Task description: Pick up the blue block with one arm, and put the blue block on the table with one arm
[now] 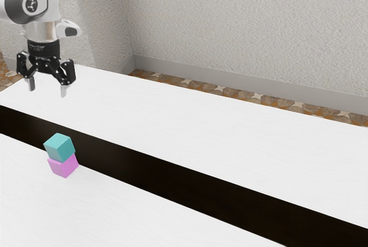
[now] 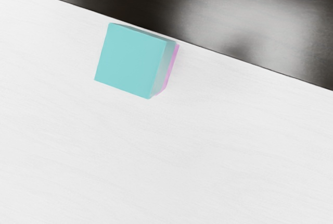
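The blue block (image 1: 59,147) sits on the pink block (image 1: 64,167), near whose side runs a dark strip (image 1: 149,169). Well above the pink block hangs the gripper (image 1: 47,91), its fingers spread and holding nothing. The reach should go mostly downward, stopping at the upper cube; the table (image 1: 115,218) beside the pink block could then receive it.

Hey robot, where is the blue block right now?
The blue block is toward the exterior view's left, on top of the pink block, which rests on the white table beside the dark strip.
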Robot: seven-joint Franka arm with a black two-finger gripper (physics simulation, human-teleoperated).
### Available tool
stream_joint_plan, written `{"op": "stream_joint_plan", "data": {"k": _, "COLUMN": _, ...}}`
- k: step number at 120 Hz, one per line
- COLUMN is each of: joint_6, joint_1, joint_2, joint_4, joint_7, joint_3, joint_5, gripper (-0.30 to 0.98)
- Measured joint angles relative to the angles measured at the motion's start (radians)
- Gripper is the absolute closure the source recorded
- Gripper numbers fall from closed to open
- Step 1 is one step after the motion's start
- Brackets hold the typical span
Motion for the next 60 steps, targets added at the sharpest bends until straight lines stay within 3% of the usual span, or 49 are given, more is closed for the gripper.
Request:
{"op": "stream_joint_plan", "data": {"k": 33, "joint_6": 0.194, "joint_1": 0.002, "joint_2": -0.001, "joint_4": -0.182, "joint_7": 0.115, "joint_3": 0.092, "joint_5": 0.026, "gripper": 0.00}}
{"op": "stream_joint_plan", "data": {"k": 60, "joint_6": 0.288, "joint_1": 0.002, "joint_2": 0.014, "joint_4": -0.245, "joint_7": 0.182, "joint_3": 0.173, "joint_5": 0.065, "gripper": 0.00}}
